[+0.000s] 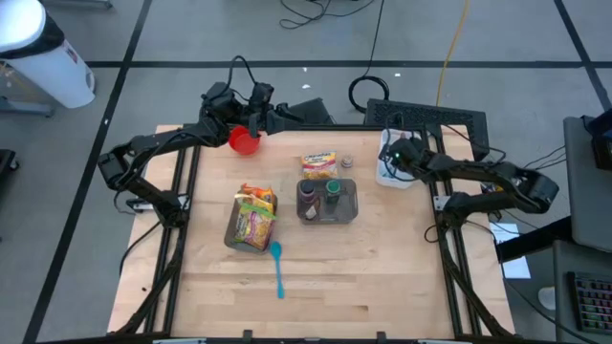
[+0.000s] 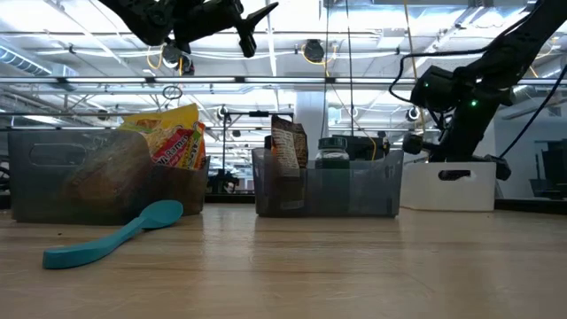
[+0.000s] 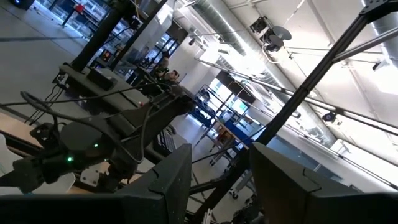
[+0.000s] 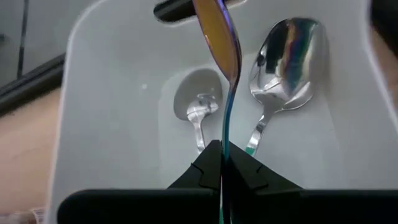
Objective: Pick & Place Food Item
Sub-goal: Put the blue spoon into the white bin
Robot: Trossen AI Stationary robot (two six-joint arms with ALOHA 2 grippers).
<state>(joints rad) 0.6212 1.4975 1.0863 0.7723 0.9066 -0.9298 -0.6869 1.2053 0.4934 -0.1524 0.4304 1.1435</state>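
My right gripper (image 1: 390,159) is over the white bin (image 1: 400,178) at the table's far right and is shut on an iridescent spoon (image 4: 219,37). Two silver spoons (image 4: 198,104) (image 4: 287,55) lie on the bin's floor (image 4: 118,106). My left gripper (image 1: 260,99) is raised high at the far left, open and empty, and shows at the top of the low view (image 2: 252,19). A red bowl (image 1: 245,141) sits on the table below it. A snack bag (image 1: 318,163) lies behind a clear bin (image 1: 328,202) of food jars. My right gripper pinches the iridescent spoon's thin handle (image 4: 225,130) between its two fingertips. The fingers slant down into the white bin and the spoon runs on along them, its bowl end (image 4: 214,28) beyond the tips. Whether that end touches the bin, I cannot tell.
A second clear bin (image 1: 252,219) holding snack bags stands left of centre. A teal spoon (image 1: 277,268) lies on the wood in front of it and shows near in the low view (image 2: 106,237). Bare tabletop (image 1: 382,277) lies along the near side.
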